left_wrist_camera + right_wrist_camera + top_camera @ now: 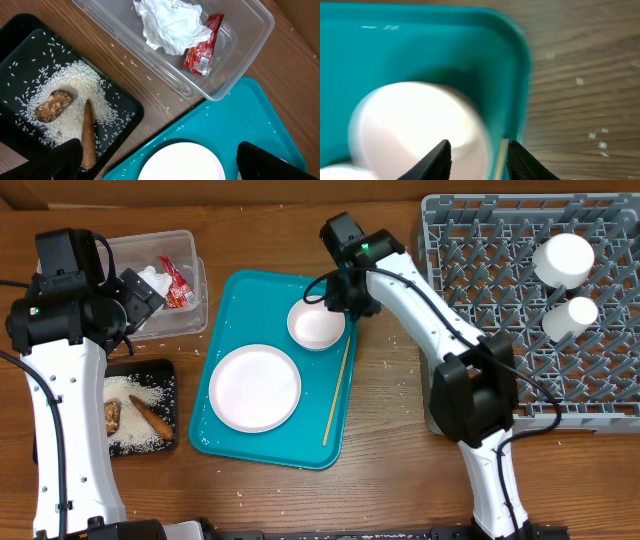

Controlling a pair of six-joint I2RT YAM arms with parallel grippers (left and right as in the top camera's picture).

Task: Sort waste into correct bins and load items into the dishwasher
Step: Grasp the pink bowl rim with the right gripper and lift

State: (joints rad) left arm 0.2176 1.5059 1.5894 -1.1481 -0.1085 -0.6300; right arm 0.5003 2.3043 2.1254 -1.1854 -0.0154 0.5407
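Evidently the step: lifting the small bowl off the teal tray to go into the grey rack.
Doing it well: it likely called for pinching one wall of the bowl squarely, with the rim deep between the fingers. It also called for a straight lift, clear of the stick lying just beside.
Right end effector: partway apart, astride the bowl's right rim; blur hid whether it gripped.
Right arm pose: extended from the rack side, wrist tipped down over the tray's corner.
Left end effector: wide and empty, hung above the bench between the black tray and the teal tray.
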